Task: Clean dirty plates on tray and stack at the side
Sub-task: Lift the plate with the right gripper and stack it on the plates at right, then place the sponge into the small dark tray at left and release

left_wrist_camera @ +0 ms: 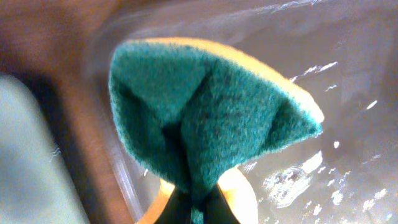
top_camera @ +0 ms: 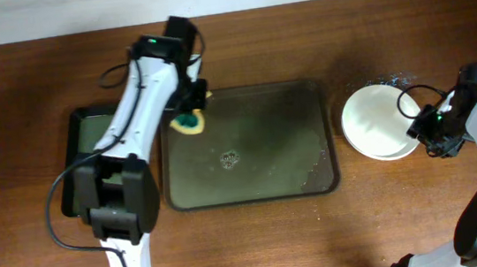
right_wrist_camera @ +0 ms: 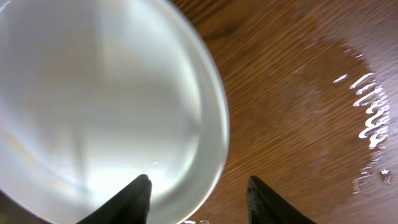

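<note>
The plates [top_camera: 377, 119] sit as one pile on the bench [right_wrist_camera: 298, 93], right of centre in the overhead view, just beside the tray [top_camera: 266, 139], which holds only wet streaks and a spot of foam. The right tool [right_wrist_camera: 199, 199] is released: its fingers stand apart either side of the top plate's rim, gripping nothing. The step looks like letting go after stacking. To do it well, lift the tool straight up before swinging away, so neither finger catches the rim and drags the pile toward the water [right_wrist_camera: 367, 106] at the right. The left tool [left_wrist_camera: 199, 211] is clenched on the sponge [left_wrist_camera: 205, 124] over the tray's upper-left corner.
</note>
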Tool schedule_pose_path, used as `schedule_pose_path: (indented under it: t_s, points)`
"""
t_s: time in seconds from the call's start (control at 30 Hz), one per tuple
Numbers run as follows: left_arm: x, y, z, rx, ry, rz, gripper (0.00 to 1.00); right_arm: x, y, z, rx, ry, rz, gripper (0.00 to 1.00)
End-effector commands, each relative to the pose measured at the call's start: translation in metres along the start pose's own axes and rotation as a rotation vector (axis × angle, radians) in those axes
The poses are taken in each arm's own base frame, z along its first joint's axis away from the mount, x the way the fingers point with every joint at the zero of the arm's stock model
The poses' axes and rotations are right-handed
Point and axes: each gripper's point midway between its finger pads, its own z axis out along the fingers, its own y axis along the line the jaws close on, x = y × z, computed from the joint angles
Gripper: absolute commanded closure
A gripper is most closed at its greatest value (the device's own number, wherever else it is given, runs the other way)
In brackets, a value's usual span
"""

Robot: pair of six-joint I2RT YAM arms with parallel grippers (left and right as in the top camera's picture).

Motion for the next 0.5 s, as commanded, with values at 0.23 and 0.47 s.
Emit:
schedule_pose_path:
  t_s: [0.23, 0.47]
  points:
    - [0.041, 0.140, -0.021, -0.025, 0.125, -0.220, 1.00, -0.015, 0.078, -0.091, -0.088, -0.122, -0.247, 0.15]
    - [0.083, 0.187, 0.028, -0.029, 0.222, -0.337, 1.00, 0.010, 0.117, -0.086, -0.114, -0.093, -0.370, 0.14]
